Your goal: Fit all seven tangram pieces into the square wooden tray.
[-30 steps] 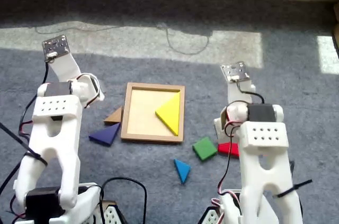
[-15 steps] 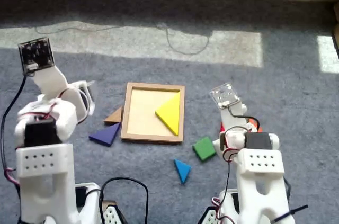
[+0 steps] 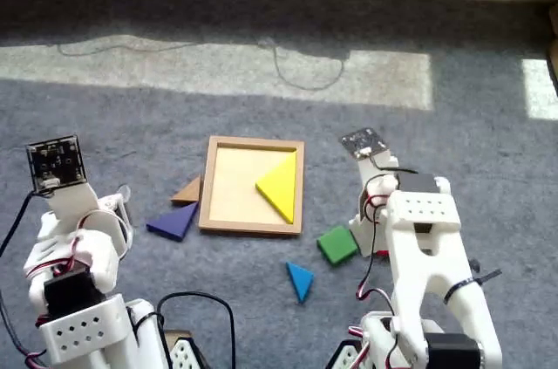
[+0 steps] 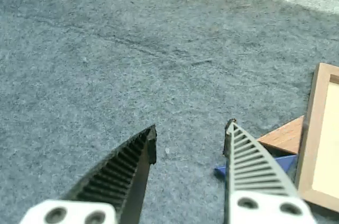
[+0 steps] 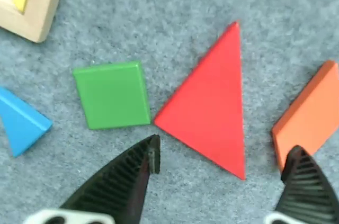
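The square wooden tray (image 3: 209,186) lies mid-carpet with a yellow triangle (image 3: 281,184) in its right half. A brown triangle (image 3: 186,190) and a dark blue piece (image 3: 173,222) lie just left of the tray. A green square (image 3: 336,244) and a blue triangle (image 3: 299,280) lie in front of it. My right gripper (image 5: 223,155) is open above the red triangle (image 5: 212,110), between the green square (image 5: 112,94) and an orange piece (image 5: 312,115). My left gripper (image 4: 190,139) is open over bare carpet, left of the brown triangle (image 4: 283,135).
Grey carpet surrounds the tray, with a sunlit band and a thin cable (image 3: 288,64) at the back. The left arm (image 3: 78,247) stands at the front left, and the right arm (image 3: 418,229) covers the pieces at the tray's right.
The left arm has drawn back from beside the tray toward the front left. The right arm has swung a little left and lower over the red triangle.
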